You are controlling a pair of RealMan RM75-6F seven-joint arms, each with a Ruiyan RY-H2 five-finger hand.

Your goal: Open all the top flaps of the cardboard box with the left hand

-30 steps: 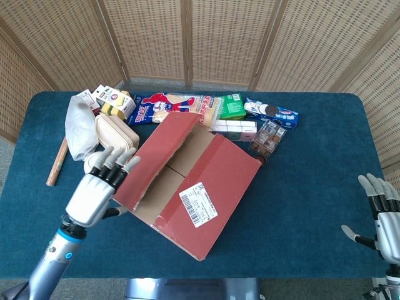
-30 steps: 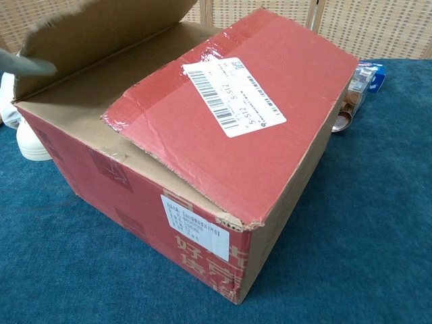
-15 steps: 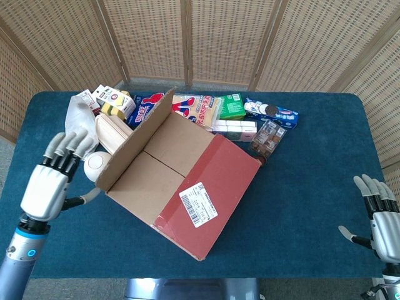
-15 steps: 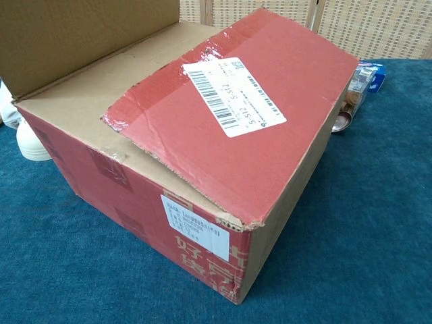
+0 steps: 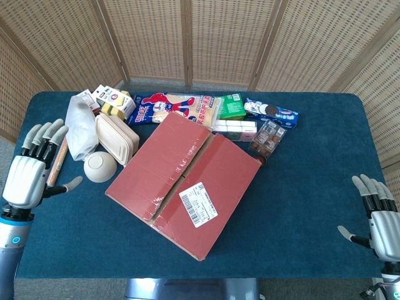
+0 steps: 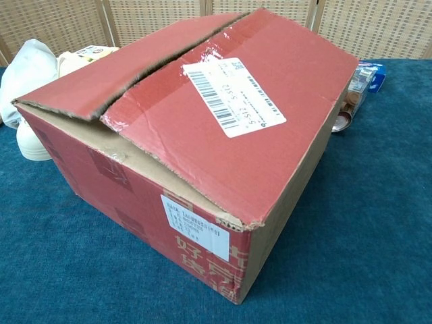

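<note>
The left flap (image 5: 156,164) had fallen shut again on the cardboard box (image 5: 185,184), mid-tabletop (image 5: 300,175); the left hand (image 5: 30,173), fingers spread and empty, had withdrawn, so nothing was opened.

A white shipping label (image 6: 233,97) with a barcode and a printed string that may read "S.SI2" sits on the right top flap of the red cardboard box (image 6: 202,175); its fine print is too small to read. A second white label (image 6: 194,226) on the box's front overlaps large pale Chinese characters, possibly "好". Snack package lettering behind the box is illegible.
</note>
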